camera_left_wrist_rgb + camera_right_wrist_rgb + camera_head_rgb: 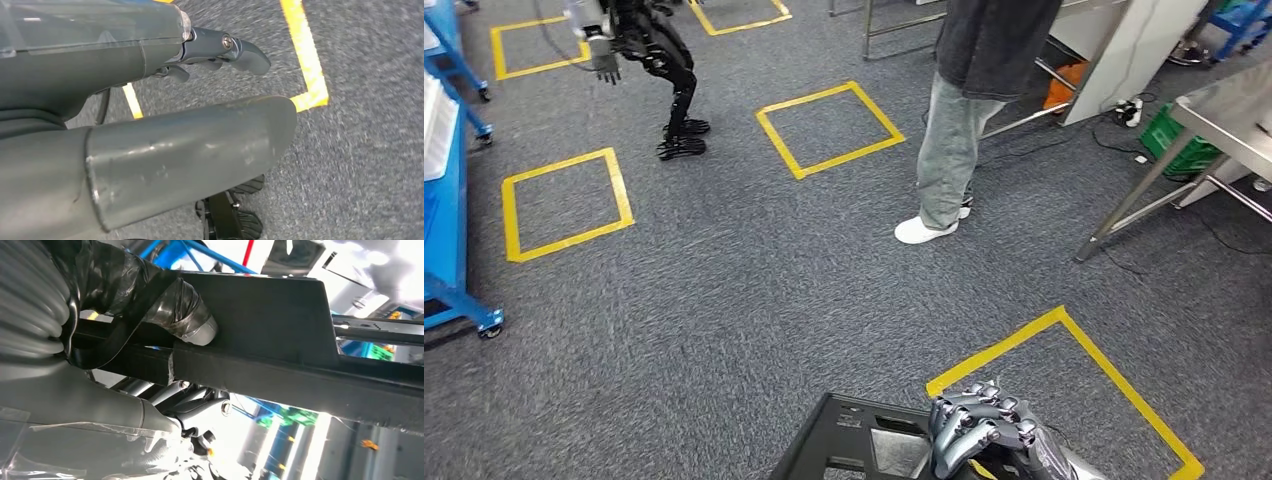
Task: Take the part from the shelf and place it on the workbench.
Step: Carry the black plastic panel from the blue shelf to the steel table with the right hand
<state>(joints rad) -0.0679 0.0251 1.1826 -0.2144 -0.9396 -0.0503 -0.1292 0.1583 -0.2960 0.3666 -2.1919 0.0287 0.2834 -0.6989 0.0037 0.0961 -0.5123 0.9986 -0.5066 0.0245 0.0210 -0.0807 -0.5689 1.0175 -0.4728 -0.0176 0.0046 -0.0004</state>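
Observation:
The part [854, 445] is a flat black metal frame with cut-outs, low in the head view over the grey carpet. My right hand [979, 430] grips its right edge with fingers curled over the top. In the right wrist view the taped thumb [175, 310] presses on the black part [280, 325], and the fingers wrap under its bar. My left hand [150, 115] hangs over the carpet with thumb and fingers apart and holds nothing. The steel workbench [1234, 110] stands at the far right.
A person [964, 120] in grey trousers stands ahead, left of the workbench. Another dark robot [649, 60] stands at the far left. A blue shelf [444, 200] lines the left edge. Yellow tape squares [829, 130] mark the floor. A green crate [1174, 140] sits under the workbench.

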